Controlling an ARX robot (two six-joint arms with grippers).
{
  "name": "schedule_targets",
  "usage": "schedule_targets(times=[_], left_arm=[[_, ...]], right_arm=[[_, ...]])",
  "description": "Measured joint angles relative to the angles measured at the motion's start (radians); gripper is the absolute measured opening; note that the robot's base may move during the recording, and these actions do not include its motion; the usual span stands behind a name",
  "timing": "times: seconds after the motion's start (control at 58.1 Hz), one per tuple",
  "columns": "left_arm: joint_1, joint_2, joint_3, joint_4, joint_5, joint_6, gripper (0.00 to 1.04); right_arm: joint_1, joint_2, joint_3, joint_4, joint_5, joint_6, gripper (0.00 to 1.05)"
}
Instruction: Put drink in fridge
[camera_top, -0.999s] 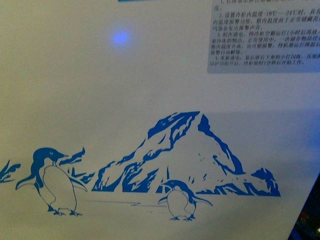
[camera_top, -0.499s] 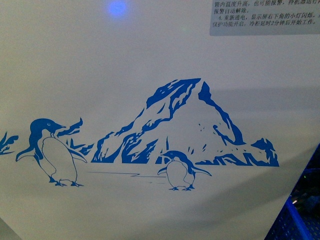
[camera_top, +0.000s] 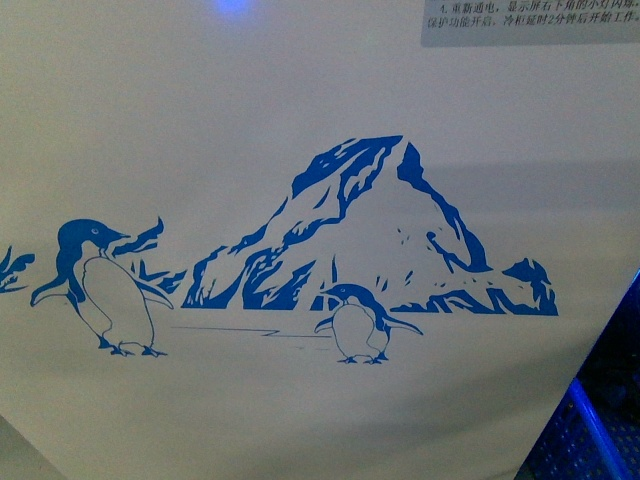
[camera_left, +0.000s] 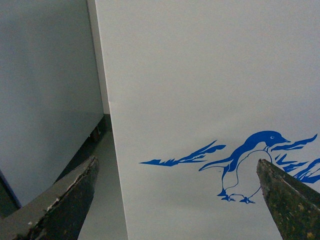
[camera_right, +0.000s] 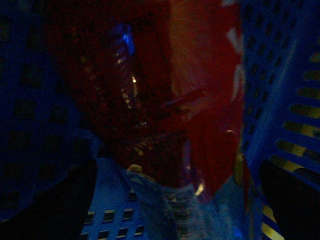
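Right wrist view, dim: your right tool (camera_right: 175, 172) gapes empty; the red drink (camera_right: 205, 90), upper centre, is probably light and slick, so grip mid-body.

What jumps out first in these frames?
The blue mountain-and-penguin picture on the white fridge wall fills the front view. In the left wrist view the open left gripper frames one penguin. The right wrist view is dim: something red against a blue perforated crate.

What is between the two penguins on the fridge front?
In the front view: the mountain's lower left slope and thin ice lines, printed on the white fridge.
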Motion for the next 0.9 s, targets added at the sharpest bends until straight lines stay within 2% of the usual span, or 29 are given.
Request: schedule_targets(times=[0.396, 0.517, 0.603, 0.74, 0.895], left_arm=[[0.0, 0.0, 0.0, 0.0, 0.001, 0.0, 0.97], [0.0, 0.0, 0.0, 0.0, 0.0, 0.0, 0.97], [0.0, 0.0, 0.0, 0.0, 0.0, 0.0, 0.97], [0.0, 0.0, 0.0, 0.0, 0.0, 0.0, 0.97], [0.0, 0.0, 0.0, 0.0, 0.0, 0.0, 0.97]], right_arm=[[-0.017, 0.19, 0.393, -0.23, -0.028, 0.072, 0.97], [-0.017, 0.212, 0.46, -0.291, -0.034, 0.088, 0.97], [-0.017, 0.217, 0.476, -0.314, -0.043, 0.095, 0.88], [-0.014, 0.219, 0.479, -0.332, -0.053, 0.094, 0.65], [-0.014, 0.193, 0.411, -0.293, -0.044, 0.096, 0.45]])
